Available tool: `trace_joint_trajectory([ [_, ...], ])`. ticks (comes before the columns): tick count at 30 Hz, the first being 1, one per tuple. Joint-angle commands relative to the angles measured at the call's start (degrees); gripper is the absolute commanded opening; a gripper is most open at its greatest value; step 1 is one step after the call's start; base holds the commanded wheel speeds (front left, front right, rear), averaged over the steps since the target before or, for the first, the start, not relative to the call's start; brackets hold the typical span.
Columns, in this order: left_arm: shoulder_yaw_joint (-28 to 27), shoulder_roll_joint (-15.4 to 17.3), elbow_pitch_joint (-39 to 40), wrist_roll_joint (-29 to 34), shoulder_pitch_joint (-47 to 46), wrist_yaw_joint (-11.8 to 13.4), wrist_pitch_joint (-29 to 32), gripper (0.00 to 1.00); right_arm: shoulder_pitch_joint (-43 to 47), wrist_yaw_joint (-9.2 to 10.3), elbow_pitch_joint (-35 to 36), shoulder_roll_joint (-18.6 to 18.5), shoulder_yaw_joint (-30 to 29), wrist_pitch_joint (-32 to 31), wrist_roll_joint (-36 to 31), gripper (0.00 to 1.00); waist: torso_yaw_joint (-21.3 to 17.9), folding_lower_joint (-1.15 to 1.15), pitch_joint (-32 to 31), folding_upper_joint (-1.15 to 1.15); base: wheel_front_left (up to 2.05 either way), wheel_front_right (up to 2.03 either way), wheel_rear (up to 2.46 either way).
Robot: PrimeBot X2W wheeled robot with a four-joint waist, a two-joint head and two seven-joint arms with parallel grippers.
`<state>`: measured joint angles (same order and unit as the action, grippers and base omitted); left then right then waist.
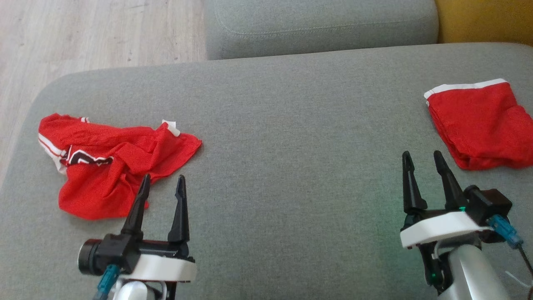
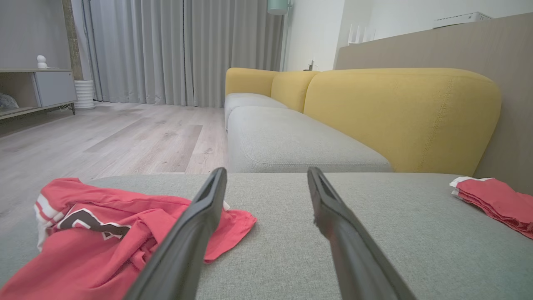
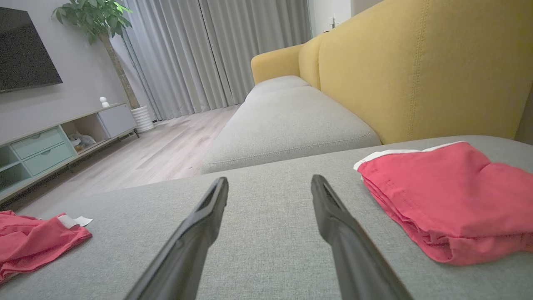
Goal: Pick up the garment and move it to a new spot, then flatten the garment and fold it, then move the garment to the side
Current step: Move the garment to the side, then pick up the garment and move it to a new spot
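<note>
1. Both sets of jaws are spread wide and carry nothing. The left jaws hang at the near edge of the crumpled garment (image 1: 120, 166). The right jaws sit near the folded red piece (image 1: 479, 125), apart from it.
2. The crumpled garment lies on the left part of the grey seat cushion (image 1: 291, 175), well apart from the folded piece on the right. I take the crumpled one as my job, with the pick-up not yet begun.
3. To do it well, I'd bring the left jaws down onto a raised ridge of cloth rather than a flat single layer. I'd pinch deep enough to catch fabric without digging into the upholstery.
4. I'd carry it to the open middle of the cushion, where both arms can reach to spread it.
5. The cloth looks thin and mesh-like, so I expect it to drape and slip easily. White trim stripes, a black-and-white print and a small white tag (image 1: 170, 127) break the red. It may be a jersey, but bunched like this I can't tell which end is which.
6. The cushion is a coarse grey weave, soft, with rounded edges.
</note>
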<state>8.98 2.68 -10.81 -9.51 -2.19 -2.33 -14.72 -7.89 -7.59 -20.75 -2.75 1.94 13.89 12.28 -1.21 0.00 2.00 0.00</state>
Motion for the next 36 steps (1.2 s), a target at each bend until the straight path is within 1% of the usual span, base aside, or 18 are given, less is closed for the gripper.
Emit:
trace_joint_trajectory([
  [1, -2.35, 0.20, 1.68, -0.31, -1.76, 0.06, -0.28, 1.00, -1.37, 0.10, 1.98, -0.14, 1.73, 0.87, 0.19, 1.00, 0.11, 0.00, -0.10, 0.00, 0.00, 0.00, 0.00],
  [7, -1.77, 0.20, 2.18, -0.67, -2.12, 0.19, -0.28, 1.00, -1.01, 0.10, 1.87, -0.13, 3.02, 1.00, 1.28, 1.00, 1.26, 0.00, -0.13, 0.00, 0.00, 0.00, 0.00],
  [11, -1.84, 0.20, 2.38, -0.47, -2.24, 0.23, -0.28, 1.00, -0.59, 0.10, 2.09, -0.13, 4.36, 1.05, 2.18, 1.00, 3.17, 0.00, -0.36, 0.00, 0.00, 0.00, 0.00],
  [16, -1.91, 0.20, 2.20, -0.03, -1.64, 0.34, -0.28, 1.00, 0.29, 0.10, 2.18, -0.13, 6.69, 1.08, 3.11, 1.00, 7.17, 0.00, -1.25, 0.00, 0.00, 0.00, 0.00],
  [17, -1.91, 0.20, 2.20, -0.03, -1.64, 0.34, -0.28, 1.00, 0.29, 0.10, 2.18, -0.13, 6.69, 1.08, 3.11, 1.00, 7.17, 0.00, -1.25, 0.00, 0.00, 0.00, 0.00],
  [23, -1.97, 0.20, 1.88, 0.18, -0.72, 0.36, -0.28, 1.00, 1.34, 0.10, 2.20, -0.13, 8.52, 1.09, 3.60, 1.00, 12.93, 0.00, -2.52, 0.00, 0.00, 0.00, 0.00],
  [28, -2.26, 0.20, 1.54, 0.56, 0.41, 0.33, -0.28, 1.00, 2.27, 0.10, 2.46, -0.13, 11.36, 1.10, 5.36, 1.00, 16.95, 0.00, -3.57, 0.00, 0.00, 0.00, 0.00],
  [36, -2.32, 0.20, 1.32, 1.13, 1.67, 0.00, -0.28, 1.00, 3.60, 0.10, 2.53, -0.13, 13.22, 1.10, 6.50, 1.00, 21.57, 0.00, -4.75, 0.00, 0.00, 0.00, 0.00],
])
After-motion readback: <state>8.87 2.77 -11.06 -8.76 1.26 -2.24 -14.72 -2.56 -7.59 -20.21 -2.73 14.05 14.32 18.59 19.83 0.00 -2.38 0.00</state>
